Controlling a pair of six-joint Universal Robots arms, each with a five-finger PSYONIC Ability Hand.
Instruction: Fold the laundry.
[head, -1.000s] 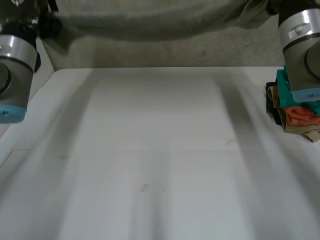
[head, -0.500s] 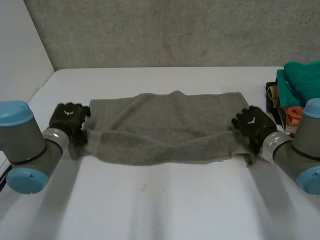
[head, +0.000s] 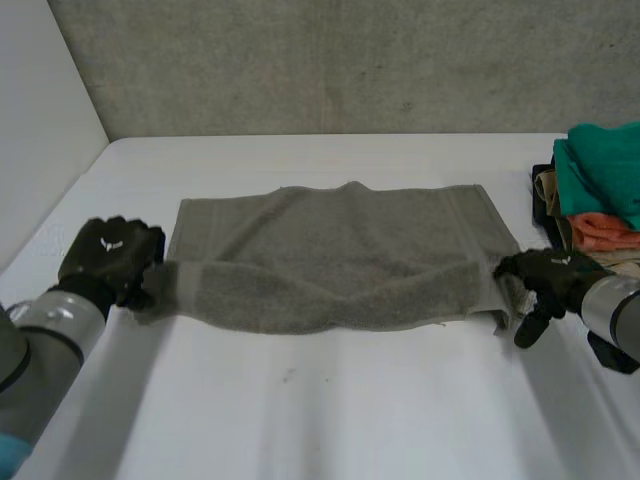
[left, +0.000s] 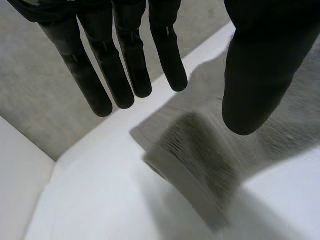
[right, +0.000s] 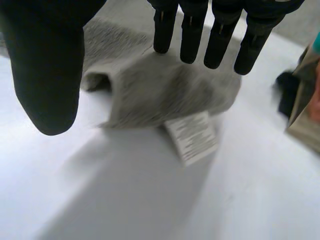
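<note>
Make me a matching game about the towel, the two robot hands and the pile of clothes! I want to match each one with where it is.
Things:
1. grey towel
2. left hand
3. right hand
4. pile of clothes

Places:
A. stacked at the right side of the table
B. open, at the towel's end with the white label
C. spread across the middle of the table
D. open, at the towel's end far from the pile

Pairs: 1-C, 2-D, 3-B, 4-A.

One grey towel (head: 340, 250), one clothes stack (head: 600, 185), one left hand (head: 110, 257), one right hand (head: 548, 274).
</note>
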